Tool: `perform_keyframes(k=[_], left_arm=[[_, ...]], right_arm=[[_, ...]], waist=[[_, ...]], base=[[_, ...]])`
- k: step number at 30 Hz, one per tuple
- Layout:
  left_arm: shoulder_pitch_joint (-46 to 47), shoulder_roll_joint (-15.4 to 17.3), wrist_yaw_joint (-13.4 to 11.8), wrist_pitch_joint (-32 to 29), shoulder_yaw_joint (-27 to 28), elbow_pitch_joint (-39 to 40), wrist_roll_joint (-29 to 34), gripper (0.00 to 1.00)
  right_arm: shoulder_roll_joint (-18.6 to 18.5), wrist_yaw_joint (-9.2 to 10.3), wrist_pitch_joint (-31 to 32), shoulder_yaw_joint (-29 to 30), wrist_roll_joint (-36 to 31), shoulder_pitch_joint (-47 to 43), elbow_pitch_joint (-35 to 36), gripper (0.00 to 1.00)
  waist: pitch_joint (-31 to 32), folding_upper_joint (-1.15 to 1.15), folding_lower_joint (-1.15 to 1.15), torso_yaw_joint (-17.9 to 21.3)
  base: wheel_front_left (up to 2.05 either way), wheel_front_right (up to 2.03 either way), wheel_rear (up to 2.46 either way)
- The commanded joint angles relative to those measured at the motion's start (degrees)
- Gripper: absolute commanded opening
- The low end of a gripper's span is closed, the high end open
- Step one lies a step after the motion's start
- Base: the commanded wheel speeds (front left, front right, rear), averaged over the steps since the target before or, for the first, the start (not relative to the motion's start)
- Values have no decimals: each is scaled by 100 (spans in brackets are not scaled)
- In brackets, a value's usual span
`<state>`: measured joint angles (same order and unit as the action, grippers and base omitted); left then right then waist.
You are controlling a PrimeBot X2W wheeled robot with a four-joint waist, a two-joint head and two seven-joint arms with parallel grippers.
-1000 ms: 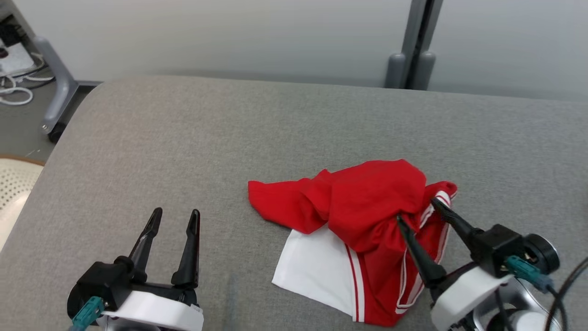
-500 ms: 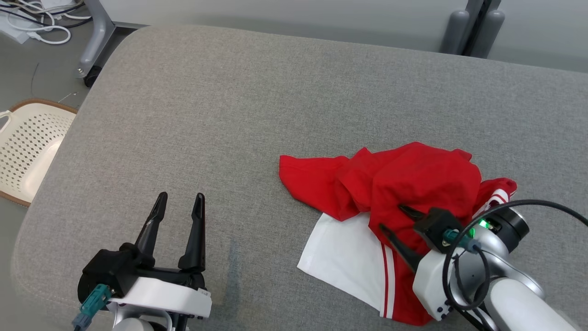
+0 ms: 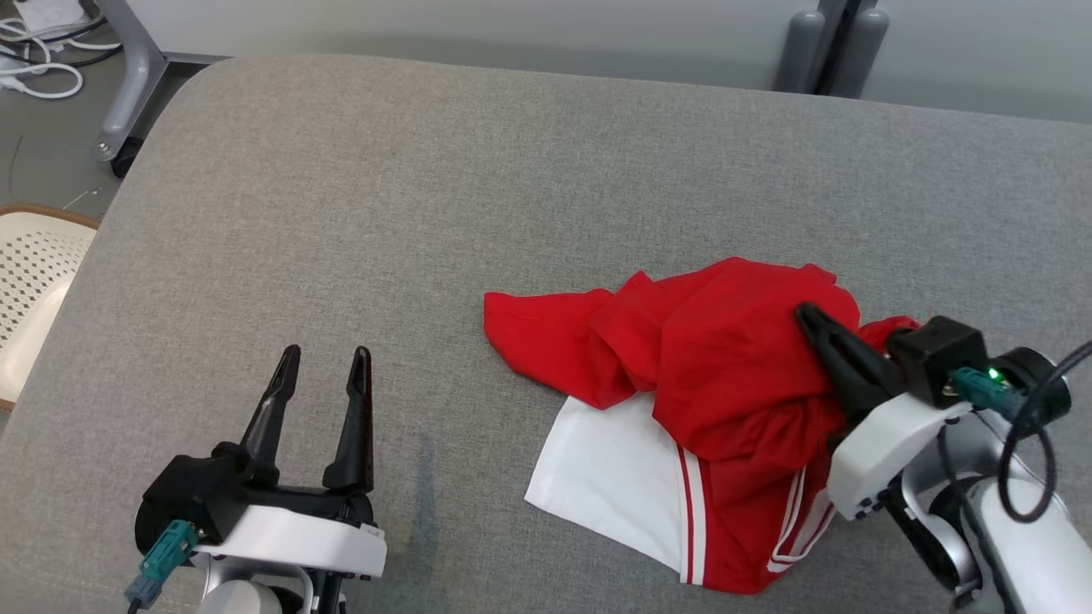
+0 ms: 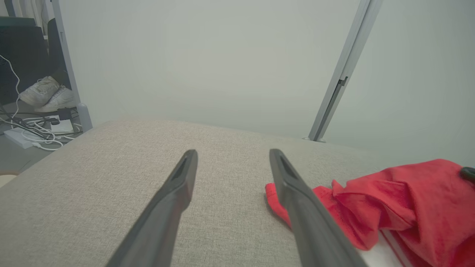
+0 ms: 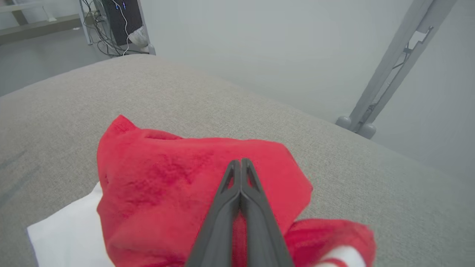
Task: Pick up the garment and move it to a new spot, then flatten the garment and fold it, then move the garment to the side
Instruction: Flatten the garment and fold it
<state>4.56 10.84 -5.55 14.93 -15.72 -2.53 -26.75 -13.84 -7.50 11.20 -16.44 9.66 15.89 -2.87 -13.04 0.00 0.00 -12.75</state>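
The garment (image 3: 725, 358) is a crumpled red top with white panels and stripes, lying right of centre on the grey cushion (image 3: 426, 213). My right gripper (image 3: 806, 315) reaches in from the lower right, and its fingers are shut above the red cloth at the garment's upper right. In the right wrist view the two fingers (image 5: 240, 162) press together over the bunched garment (image 5: 167, 178). My left gripper (image 3: 326, 358) rests open at the lower left, apart from the cloth. Its open fingers (image 4: 232, 154) point past the garment's (image 4: 408, 200) left sleeve.
A cream perforated basket (image 3: 34, 273) stands on the floor beyond the cushion's left edge. A grey wheeled frame leg (image 3: 119, 102) and white cables (image 3: 34, 77) are at the far left. A grey post (image 3: 823, 43) rises behind the cushion.
My right gripper went from open over the red cloth to shut above it, and the cloth has kept its shape. The head camera shifted. The left gripper stayed open.
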Motion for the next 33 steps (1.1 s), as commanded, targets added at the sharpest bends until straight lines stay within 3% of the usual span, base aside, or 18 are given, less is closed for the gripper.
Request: perform_keyframes(k=[1,8,12,13,14,15,33], left_arm=[[92,33,29,29,31,4,38,100],[-21,51,31,29,50,-2,66,100],[-41,94,6,3,50,16,63,100],[-35,105,-1,-9,44,25,69,100],[-48,125,-12,-18,48,34,70,100],[-74,149,-22,-43,48,36,73,100],[-792,436,-198,-426,-17,270,10,100]], right_arm=[[39,2,-89,125,-3,-53,26,0],[593,2,-715,1052,328,-451,344,0],[719,2,-999,1255,387,-622,538,0],[743,2,-1079,1313,373,-637,590,13],[763,2,-1123,1345,346,-699,630,47],[779,2,-1172,1387,312,-762,674,100],[1003,2,-1022,2200,-30,-2312,959,100]], waist=[[12,0,0,24],[175,0,0,152],[270,0,0,243],[297,0,0,264],[329,0,0,291],[363,0,0,322],[1190,0,0,807]], base=[[0,0,0],[0,0,0],[0,0,0],[0,0,0],[0,0,0],[0,0,0],[0,0,0]])
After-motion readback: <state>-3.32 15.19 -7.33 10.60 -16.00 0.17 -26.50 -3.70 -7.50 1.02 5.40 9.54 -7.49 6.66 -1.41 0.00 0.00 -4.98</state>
